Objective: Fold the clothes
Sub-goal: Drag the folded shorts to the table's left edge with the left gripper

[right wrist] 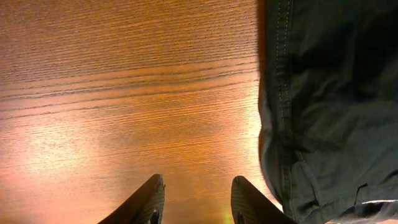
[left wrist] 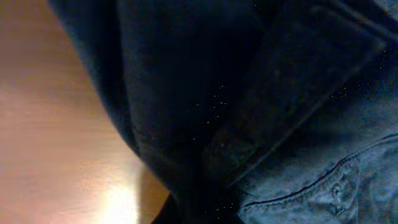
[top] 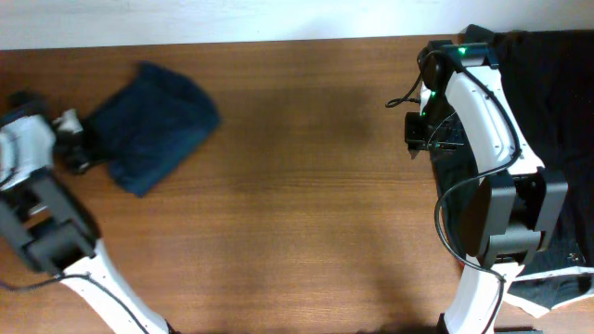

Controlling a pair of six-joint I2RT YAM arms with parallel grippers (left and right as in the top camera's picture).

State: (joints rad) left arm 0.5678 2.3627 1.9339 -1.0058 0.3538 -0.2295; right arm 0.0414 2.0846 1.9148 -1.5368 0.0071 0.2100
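From overhead we see a brown wooden table [top: 297,204]. A navy-blue garment [top: 153,121] lies folded in a compact rectangle near the far left corner. The left gripper [top: 78,148] sits right at that garment's left edge. From this height we cannot tell whether its jaws are parted or closed on the fabric. On the right side, a pile of black clothes [top: 557,102] covers the table's end, with some white cloth [top: 557,283] showing at its near edge. The right gripper [top: 422,134] hangs at the pile's left border, over the wood.

In the left wrist view, the navy-blue garment [left wrist: 249,93] fills nearly the whole picture, very close and dark. A stitched seam runs across the lower right, and a strip of table [left wrist: 50,124] shows on the left. We see no fingers here, so the claw's state stays unclear.

In the right wrist view, the right gripper [right wrist: 196,202] has its two fingertips [right wrist: 149,199] spread apart over bare wood with nothing between them. Just beside them on the right lies dark cloth of the black clothes [right wrist: 329,93], with a double-stitched hem along its edge.
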